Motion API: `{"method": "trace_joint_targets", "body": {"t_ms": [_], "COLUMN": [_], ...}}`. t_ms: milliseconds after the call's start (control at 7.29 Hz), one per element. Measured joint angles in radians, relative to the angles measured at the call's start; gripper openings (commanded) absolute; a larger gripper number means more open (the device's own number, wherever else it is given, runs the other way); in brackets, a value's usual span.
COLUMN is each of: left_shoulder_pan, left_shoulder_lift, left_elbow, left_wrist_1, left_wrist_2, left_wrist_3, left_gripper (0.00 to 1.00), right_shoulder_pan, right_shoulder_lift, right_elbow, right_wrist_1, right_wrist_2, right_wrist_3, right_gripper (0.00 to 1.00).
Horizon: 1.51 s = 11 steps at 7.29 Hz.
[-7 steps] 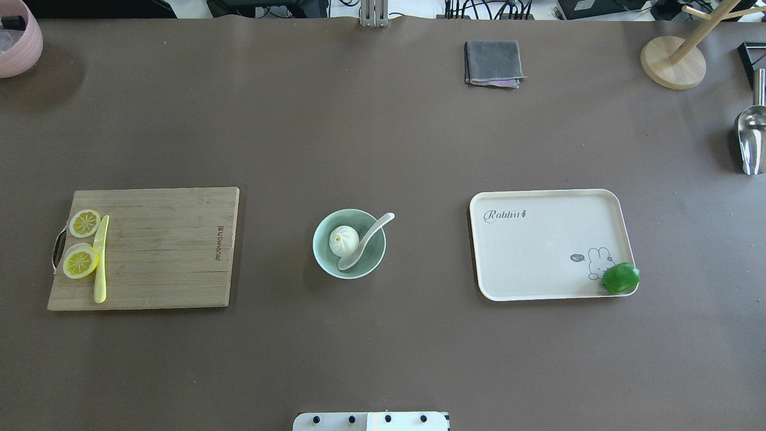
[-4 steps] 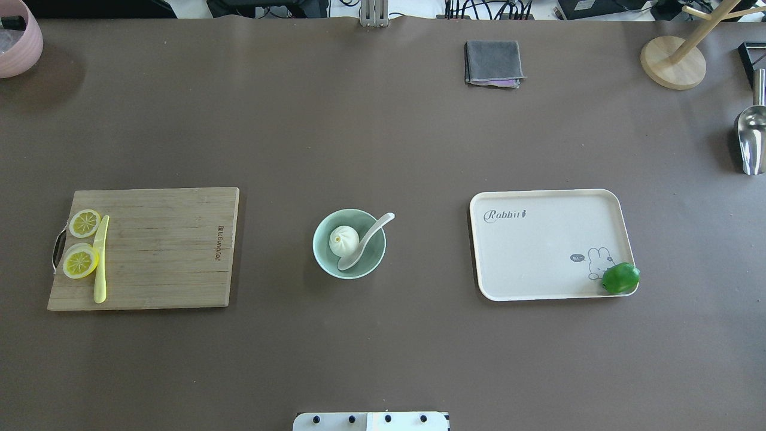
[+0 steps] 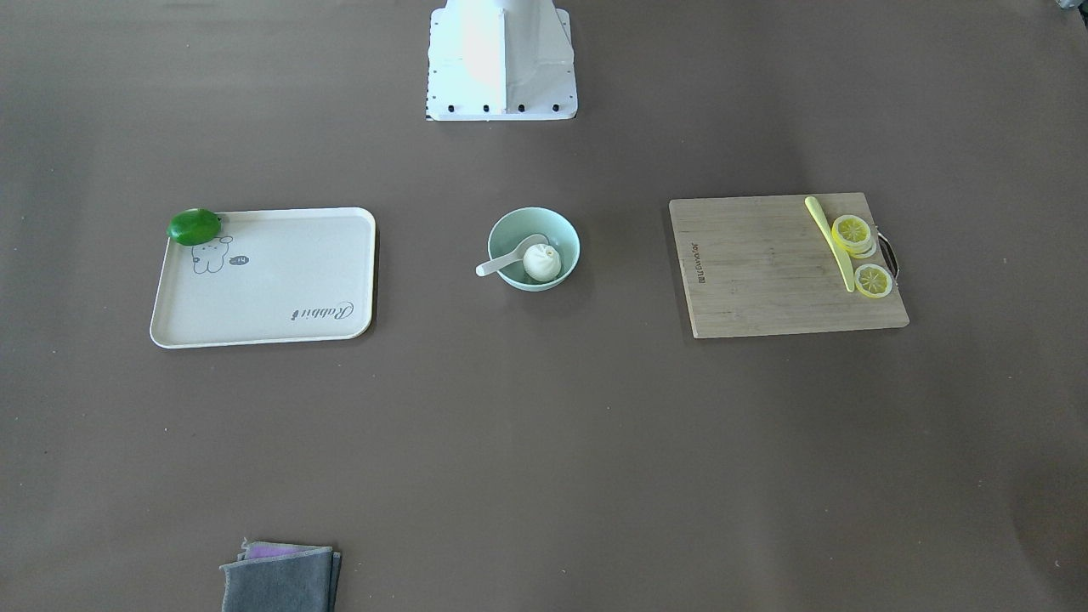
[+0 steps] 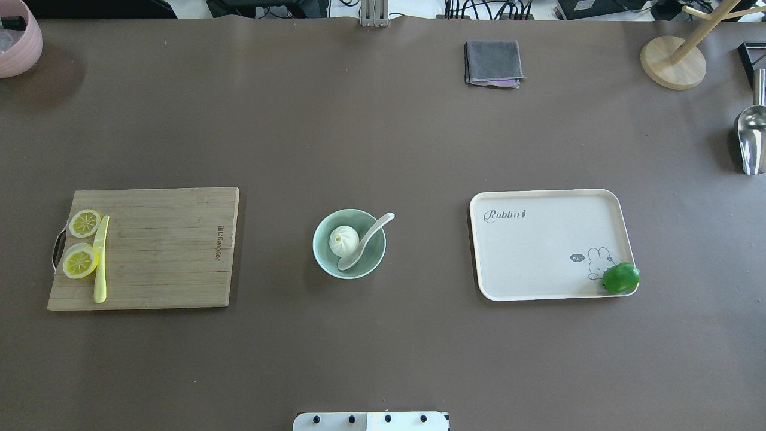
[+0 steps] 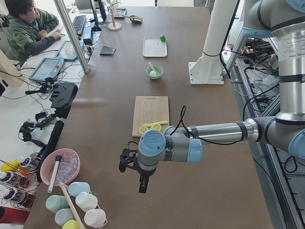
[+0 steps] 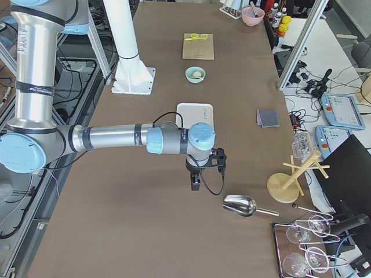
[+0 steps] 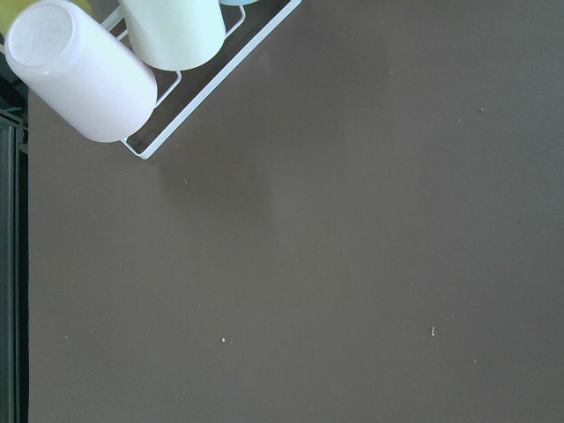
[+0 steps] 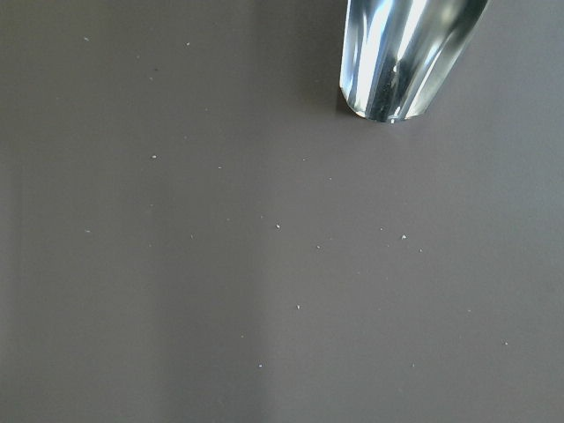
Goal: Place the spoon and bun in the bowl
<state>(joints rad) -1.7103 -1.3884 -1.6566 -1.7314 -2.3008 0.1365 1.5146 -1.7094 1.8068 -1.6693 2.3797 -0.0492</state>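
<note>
Lab: robot arms point(image 6: 110, 138), seated operator point(image 5: 29, 29)

No delta to report. Diffing the overhead view against both earlier frames shows nothing moved, nothing came in and nothing left. The bowl point(image 4: 328, 265), bun point(image 4: 343, 240) and spoon point(image 4: 366, 239) overlay exactly on their earlier positions, in the same pose. The other views have no earlier frame to compare against, so I can't tell whether anything changed there.
</note>
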Motion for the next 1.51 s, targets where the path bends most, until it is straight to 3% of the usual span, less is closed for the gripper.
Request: {"method": "trace_joint_targets", "body": {"t_ms": [411, 1097, 1508], "left_shoulder_pan": [0.001, 0.001, 0.001], "left_shoulder_lift": [0.002, 0.039, 0.058], "left_elbow": [-0.002, -0.001, 0.001], "left_wrist_1": [0.001, 0.001, 0.009], "left_wrist_2": [0.0, 0.0, 0.002], "left_wrist_3": [-0.005, -0.001, -0.001], "left_gripper": [0.99, 0.98, 0.99], "right_shoulder_pan": [-0.001, -0.01, -0.019], "right_shoulder_lift": [-0.008, -0.058, -0.021], "right_elbow": [0.015, 0.023, 0.061], "right_wrist_1": [0.0, -0.008, -0.148], "right_wrist_2": [-0.002, -0.012, -0.017], "right_wrist_3": [-0.014, -0.216, -0.214], "right_gripper": [1.0, 1.0, 1.0]}}
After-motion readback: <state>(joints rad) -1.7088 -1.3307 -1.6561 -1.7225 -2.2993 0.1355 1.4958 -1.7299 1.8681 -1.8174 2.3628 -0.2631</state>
